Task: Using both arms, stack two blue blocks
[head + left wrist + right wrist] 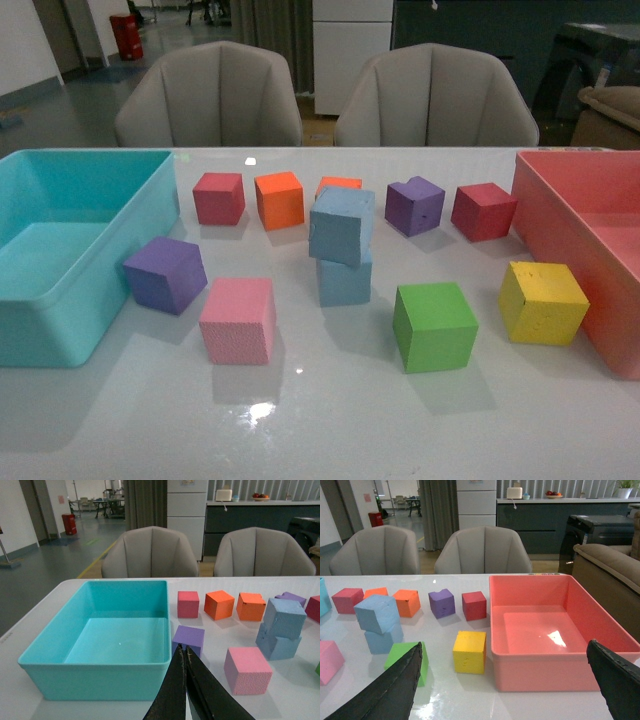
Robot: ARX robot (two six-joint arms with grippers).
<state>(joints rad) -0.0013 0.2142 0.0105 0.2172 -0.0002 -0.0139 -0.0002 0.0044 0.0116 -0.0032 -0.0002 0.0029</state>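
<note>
Stack looks done: upper blue block (pixel 342 225) sits tilted on the lower blue block (pixel 345 279). Left fingers (pixel 186 680) pinched together empty, right fingers (pixel 395 690) spread wide, holding nothing.

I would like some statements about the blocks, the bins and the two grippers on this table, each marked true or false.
1. One blue block sits tilted on top of the other blue block. True.
2. The left gripper is wide open. False: its fingers are closed together, holding nothing.
3. The turquoise bin holds a purple block. False: the bin is empty; the purple block stands on the table beside it.
4. The right gripper is open. True.
5. The yellow block stands next to the pink bin. True.
6. The green block lies inside the pink bin. False: it is on the table.
</note>
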